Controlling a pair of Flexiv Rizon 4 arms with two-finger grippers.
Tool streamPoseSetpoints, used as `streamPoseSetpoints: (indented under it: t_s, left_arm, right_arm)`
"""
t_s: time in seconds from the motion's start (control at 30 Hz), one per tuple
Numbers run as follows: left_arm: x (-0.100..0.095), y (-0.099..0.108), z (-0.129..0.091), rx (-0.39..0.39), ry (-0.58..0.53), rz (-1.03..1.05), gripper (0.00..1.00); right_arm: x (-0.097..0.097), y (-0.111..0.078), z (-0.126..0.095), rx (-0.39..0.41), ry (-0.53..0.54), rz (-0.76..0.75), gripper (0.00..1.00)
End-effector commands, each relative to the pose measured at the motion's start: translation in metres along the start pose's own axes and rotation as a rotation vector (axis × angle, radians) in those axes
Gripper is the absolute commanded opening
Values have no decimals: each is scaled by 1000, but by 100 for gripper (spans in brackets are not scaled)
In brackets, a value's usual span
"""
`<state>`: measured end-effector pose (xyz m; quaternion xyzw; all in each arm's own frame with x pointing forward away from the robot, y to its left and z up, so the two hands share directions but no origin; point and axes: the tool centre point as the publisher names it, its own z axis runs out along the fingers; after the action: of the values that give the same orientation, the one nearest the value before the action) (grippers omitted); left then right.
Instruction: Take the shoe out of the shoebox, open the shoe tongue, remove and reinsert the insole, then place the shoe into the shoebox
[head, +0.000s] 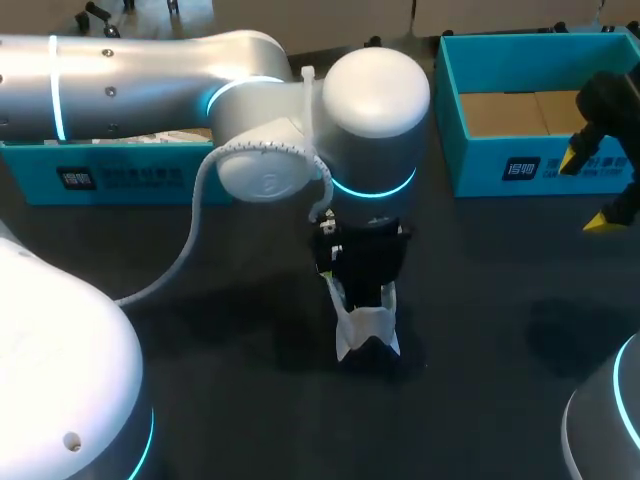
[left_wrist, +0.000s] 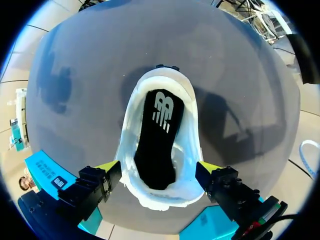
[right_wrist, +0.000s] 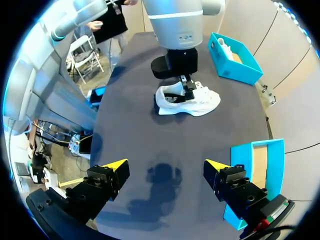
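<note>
Left gripper (left_wrist: 160, 170): fingers spread, straddling the tongue end of the shoe's opening; pad contact not resolvable. Black insole (left_wrist: 156, 140) lay seated inside. Shoe sat on the table (head: 220, 400), outside the shoebox (head: 500, 165). Right gripper (right_wrist: 165, 170) released, well apart. Judged: tongue step; next move goes to the shoe's tongue. Tongue not made out.

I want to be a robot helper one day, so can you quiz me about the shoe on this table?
1. True or false: the white sneaker is inside the shoebox beside the right gripper.
2. What colour is the insole in the sneaker? A) black B) red C) yellow
3. Fill in: the right gripper's fingers are ___ (open or shut).
Key: 1 false, it stands on the table; 2 A; 3 open.
</note>
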<state>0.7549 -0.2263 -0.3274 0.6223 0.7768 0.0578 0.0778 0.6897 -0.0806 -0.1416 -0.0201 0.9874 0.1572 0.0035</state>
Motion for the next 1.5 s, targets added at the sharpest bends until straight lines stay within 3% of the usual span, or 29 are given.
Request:
streamPoseSetpoints:
  t_s: [0.03, 0.6, 0.83, 0.87, 0.93, 0.97, 1.03, 1.1, 1.5]
  left_arm:
    - [-1, 3, -7, 9, 12, 5, 100]
    - [0, 28, -38, 14, 22, 16, 100]
    - [-4, 43, -38, 24, 24, 20, 100]
    - [-4, 44, -38, 20, 26, 17, 86]
    - [-5, 46, -37, 35, 31, 30, 45]
    - [-6, 46, -37, 30, 34, 32, 42]
    - [-6, 48, -36, 29, 35, 38, 43]
    - [-7, 48, -33, 34, 39, 41, 36]
    - [-3, 40, -17, 59, 71, 70, 38]
  right_arm:
    - [-2, 0, 1, 2, 3, 1, 100]
    - [-2, 0, 1, 2, 3, 1, 100]
    - [-2, 0, 1, 2, 3, 1, 100]
    - [-2, 0, 1, 2, 3, 1, 100]
    - [-2, 0, 1, 2, 3, 1, 100]
    - [-2, 0, 1, 2, 3, 1, 100]
    - [-2, 0, 1, 2, 3, 1, 100]
    - [-2, 0, 1, 2, 3, 1, 100]
    - [-2, 0, 1, 2, 3, 1, 100]
